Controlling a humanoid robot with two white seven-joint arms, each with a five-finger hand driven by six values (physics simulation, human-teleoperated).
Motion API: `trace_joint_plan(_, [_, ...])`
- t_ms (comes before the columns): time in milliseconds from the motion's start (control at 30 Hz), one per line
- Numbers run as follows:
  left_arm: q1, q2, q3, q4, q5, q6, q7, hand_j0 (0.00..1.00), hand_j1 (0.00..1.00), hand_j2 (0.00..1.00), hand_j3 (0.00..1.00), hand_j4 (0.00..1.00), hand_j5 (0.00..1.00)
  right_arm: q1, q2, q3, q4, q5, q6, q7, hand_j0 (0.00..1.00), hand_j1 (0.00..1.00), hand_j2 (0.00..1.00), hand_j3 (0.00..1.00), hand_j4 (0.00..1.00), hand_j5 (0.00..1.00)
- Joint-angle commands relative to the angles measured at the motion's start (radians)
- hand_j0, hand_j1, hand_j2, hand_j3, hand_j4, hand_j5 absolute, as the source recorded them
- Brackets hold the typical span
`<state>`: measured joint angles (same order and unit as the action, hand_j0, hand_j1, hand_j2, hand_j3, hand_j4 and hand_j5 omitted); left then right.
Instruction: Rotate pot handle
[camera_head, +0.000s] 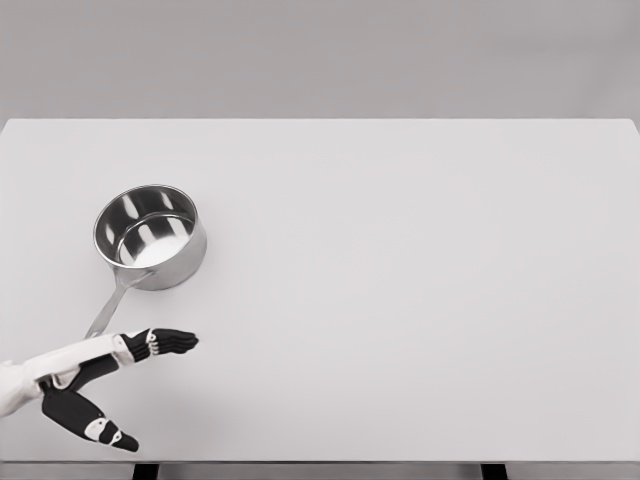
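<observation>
A shiny round stainless-steel saucepan (151, 238) stands upright on the left half of the pale grey rectangular table (420, 300), its long thin metal handle (111, 308) running down and to the left toward the robot. The white-and-black left hand (95, 375) sits at the lower left, just at the handle's end, fingers (170, 342) spread apart and holding nothing. Whether it touches the handle is unclear.

White table (420, 300), one item resting on it.
We note a plain, pale tabletop spanning nearly the full view. We find a shiny steel pot (151, 236) standing upright on its left half, the handle (110, 305) running toward the near-left edge.
</observation>
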<state>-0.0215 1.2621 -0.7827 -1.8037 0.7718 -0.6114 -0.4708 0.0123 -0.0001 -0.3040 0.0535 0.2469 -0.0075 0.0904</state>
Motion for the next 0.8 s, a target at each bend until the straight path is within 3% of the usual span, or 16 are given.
trace_joint_plan(0, [0.000,0.005,0.003,0.000,0.007,0.001,0.017,1.00,1.00,1.00,1.00,1.00,1.00,0.000,0.000,0.000,0.000,0.000,0.000,0.000,1.00,1.00,1.00,1.00,1.00,1.00])
trace_joint_plan(433, [0.015,0.005,0.007,0.001,0.004,0.001,0.077,1.00,1.00,1.00,1.00,1.00,1.00,0.000,0.000,-0.001,0.000,0.000,0.000,0.000,1.00,1.00,1.00,1.00,1.00,1.00])
trace_joint_plan(533, [0.044,0.010,0.011,0.001,0.004,0.001,0.143,1.00,1.00,1.00,1.00,1.00,1.00,0.000,0.000,0.000,0.000,0.000,0.000,0.000,1.00,1.00,1.00,1.00,1.00,1.00])
trace_joint_plan(767, [0.071,0.020,0.013,0.010,0.004,0.001,0.162,1.00,1.00,1.00,1.00,1.00,1.00,0.000,0.000,0.000,0.000,0.000,0.000,0.000,1.00,1.00,1.00,1.00,1.00,1.00])
